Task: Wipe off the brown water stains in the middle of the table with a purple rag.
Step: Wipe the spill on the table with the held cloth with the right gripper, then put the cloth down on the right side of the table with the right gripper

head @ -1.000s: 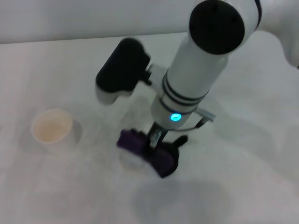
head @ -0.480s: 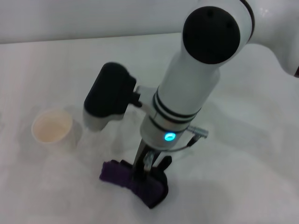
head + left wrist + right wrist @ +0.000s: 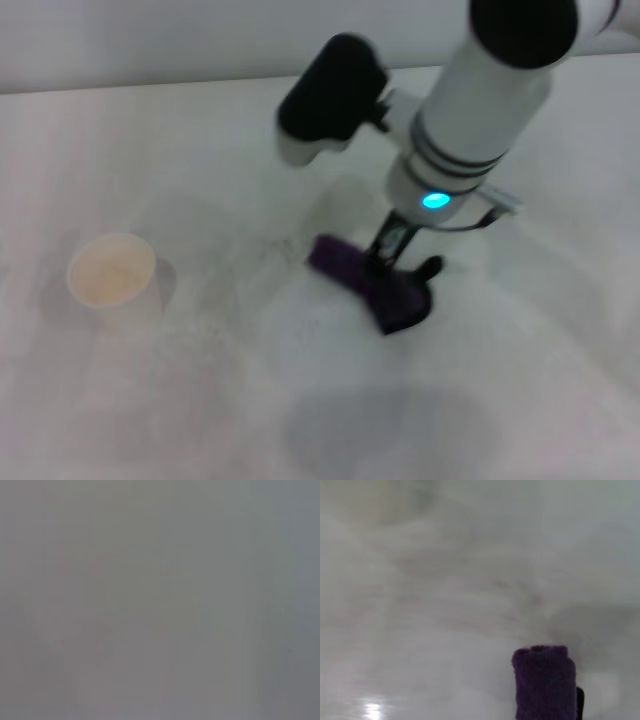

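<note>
We count one purple rag (image 3: pixel 372 281), pinched by the right gripper (image 3: pixel 390 262) and pressed on the table (image 3: pixel 200 400) near its middle. One paper cup (image 3: pixel 111 276) stands well apart, toward our left.

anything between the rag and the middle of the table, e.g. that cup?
Nothing visible does. The right gripper presses the purple rag on the table near its middle. The paper cup stands well off to the robot's left, apart from the rag. No brown stain shows clearly.
</note>
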`<act>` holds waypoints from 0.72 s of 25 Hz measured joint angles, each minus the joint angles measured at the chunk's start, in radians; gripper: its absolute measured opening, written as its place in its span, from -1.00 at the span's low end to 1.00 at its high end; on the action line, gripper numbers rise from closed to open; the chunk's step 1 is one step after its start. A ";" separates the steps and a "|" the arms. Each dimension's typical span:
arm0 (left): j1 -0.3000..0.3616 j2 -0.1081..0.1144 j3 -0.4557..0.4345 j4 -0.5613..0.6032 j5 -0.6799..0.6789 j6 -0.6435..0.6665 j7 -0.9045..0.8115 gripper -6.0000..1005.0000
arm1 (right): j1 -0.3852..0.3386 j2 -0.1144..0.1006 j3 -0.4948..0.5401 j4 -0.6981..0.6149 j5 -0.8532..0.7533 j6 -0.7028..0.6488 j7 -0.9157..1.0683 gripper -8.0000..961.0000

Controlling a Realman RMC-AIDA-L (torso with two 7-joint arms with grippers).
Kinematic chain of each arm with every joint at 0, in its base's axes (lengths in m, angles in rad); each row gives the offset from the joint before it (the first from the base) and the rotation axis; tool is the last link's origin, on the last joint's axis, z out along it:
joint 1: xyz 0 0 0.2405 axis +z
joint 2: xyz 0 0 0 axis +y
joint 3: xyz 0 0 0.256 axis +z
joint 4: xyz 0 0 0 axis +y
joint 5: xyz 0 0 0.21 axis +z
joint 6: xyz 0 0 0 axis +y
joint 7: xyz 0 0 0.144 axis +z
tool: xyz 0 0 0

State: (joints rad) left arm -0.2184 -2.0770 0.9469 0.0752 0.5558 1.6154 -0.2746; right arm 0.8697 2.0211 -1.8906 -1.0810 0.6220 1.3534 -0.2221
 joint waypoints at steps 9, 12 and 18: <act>-0.006 -0.001 -0.001 -0.002 -0.016 -0.009 0.000 0.78 | -0.093 -0.008 0.280 -0.046 -0.224 0.079 -0.038 -0.74; -0.012 -0.001 -0.001 -0.002 -0.016 -0.012 0.000 0.78 | -0.110 -0.008 0.377 -0.016 -0.243 0.076 -0.103 -0.74; -0.020 -0.002 -0.001 -0.002 -0.016 -0.012 0.000 0.78 | -0.111 -0.007 0.448 0.037 -0.236 0.055 -0.153 -0.72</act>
State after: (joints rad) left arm -0.2380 -2.0785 0.9464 0.0735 0.5399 1.6029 -0.2746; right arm 0.7585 2.0144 -1.4421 -1.0436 0.3861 1.4083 -0.3753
